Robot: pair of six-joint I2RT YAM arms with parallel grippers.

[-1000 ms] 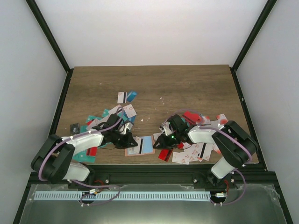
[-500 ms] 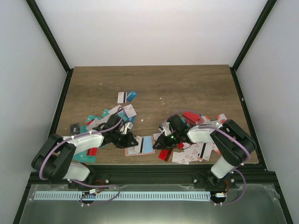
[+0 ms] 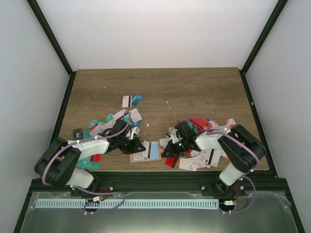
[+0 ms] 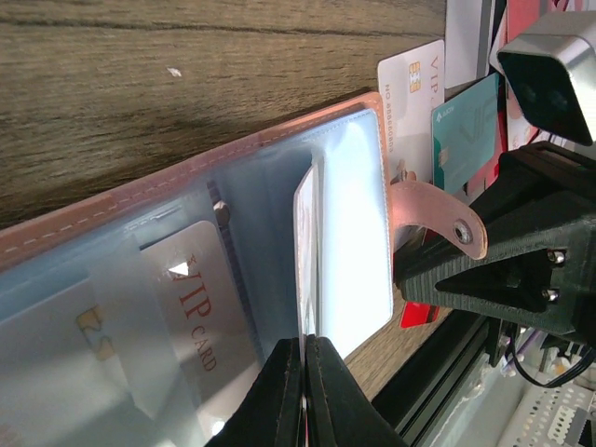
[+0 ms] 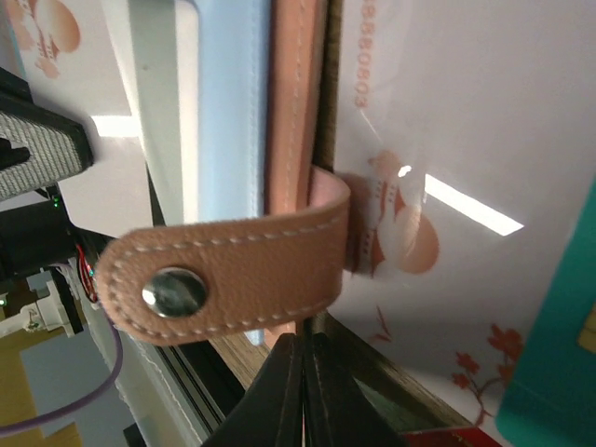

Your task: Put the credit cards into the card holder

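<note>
The salmon-pink card holder (image 3: 147, 152) lies open near the table's front edge, between my two grippers. My left gripper (image 4: 304, 343) is shut on a pale credit card (image 4: 305, 223), held edge-on above the holder's clear inner pockets (image 4: 358, 242). One pocket holds a VIP card (image 4: 196, 303). The holder's strap with its snap (image 5: 223, 279) curls over my right gripper (image 5: 304, 341), which is shut on the holder's pink edge (image 5: 293, 102) just under that strap. From above, the left gripper (image 3: 138, 145) sits at the holder's left side and the right gripper (image 3: 165, 149) at its right.
Loose cards lie in a heap at the left (image 3: 104, 127), another at the right (image 3: 206, 156), and two further back (image 3: 132, 100). A white card with red marks (image 5: 447, 168) and a teal card (image 5: 563, 372) lie beside the holder's right edge. The table's front rail (image 3: 155, 175) is close.
The right gripper's jaws have closed at the holder's edge by the strap. The left gripper has shifted a little to the right over the holder with its card.
</note>
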